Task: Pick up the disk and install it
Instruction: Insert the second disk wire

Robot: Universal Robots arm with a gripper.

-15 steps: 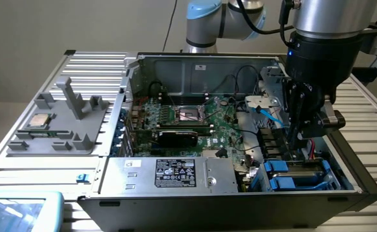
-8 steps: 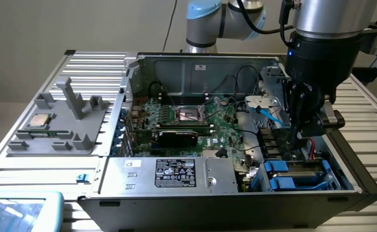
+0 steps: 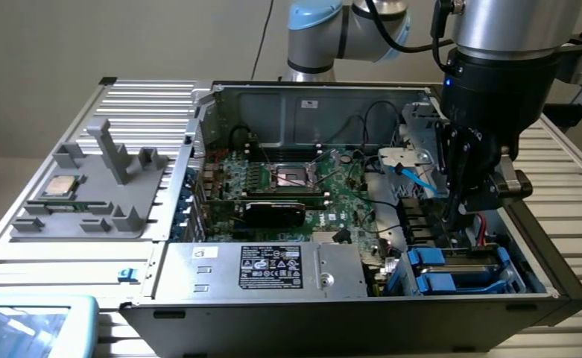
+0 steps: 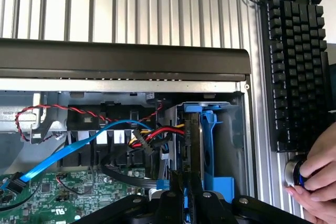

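In the wrist view the disk [image 4: 193, 145] stands on edge, a thin dark slab in a bright blue carrier [image 4: 211, 145]. It sits inside the metal drive cage [image 4: 233, 140] at the corner of the open computer case. My gripper [image 4: 188, 195] is nearly shut above the disk's near edge, with nothing between its black fingers. In the exterior view the gripper [image 3: 460, 205] reaches down into the case on the exterior view's right, just above the blue carriers [image 3: 440, 259] in the drive bay.
A blue SATA cable [image 4: 79, 148] and red, yellow and black wires [image 4: 157, 132] run beside the cage. The motherboard [image 3: 291, 179] and a silver box with a black label [image 3: 270, 267] fill the case. A keyboard [image 4: 296, 51] and a person's hand [image 4: 317, 177] lie outside it. A grey fixture holds a CPU chip [image 3: 62, 186].
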